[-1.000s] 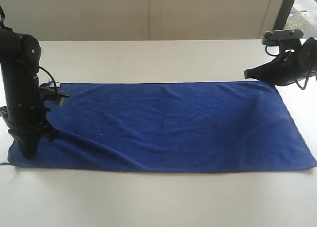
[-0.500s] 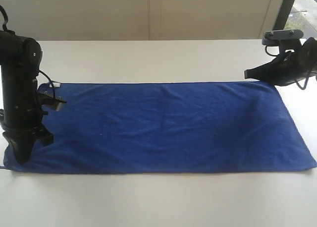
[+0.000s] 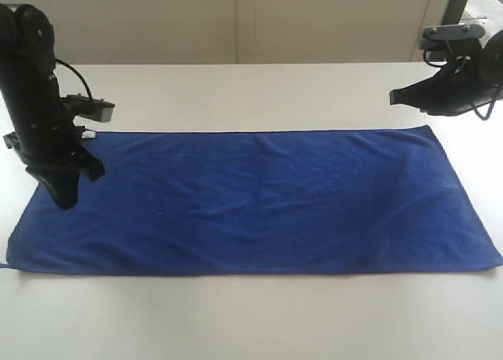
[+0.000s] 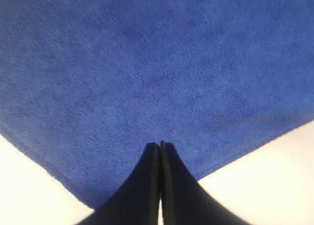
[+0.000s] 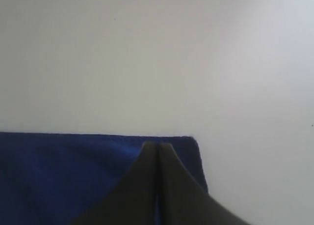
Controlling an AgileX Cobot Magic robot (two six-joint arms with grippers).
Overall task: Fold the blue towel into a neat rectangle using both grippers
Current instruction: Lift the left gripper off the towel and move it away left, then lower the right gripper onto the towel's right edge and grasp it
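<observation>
1. The blue towel (image 3: 259, 199) is laid out flat and unfolded on the white desk (image 3: 251, 321), with its long side running left to right.
2. The left gripper (image 3: 64, 201) is pointed down over the towel's left end. Its jaws are pressed together with nothing pinched. The tip is clear of the cloth.
3. The right gripper (image 3: 394, 97) is held by the far right corner, with its jaws closed tight and empty too.
</observation>
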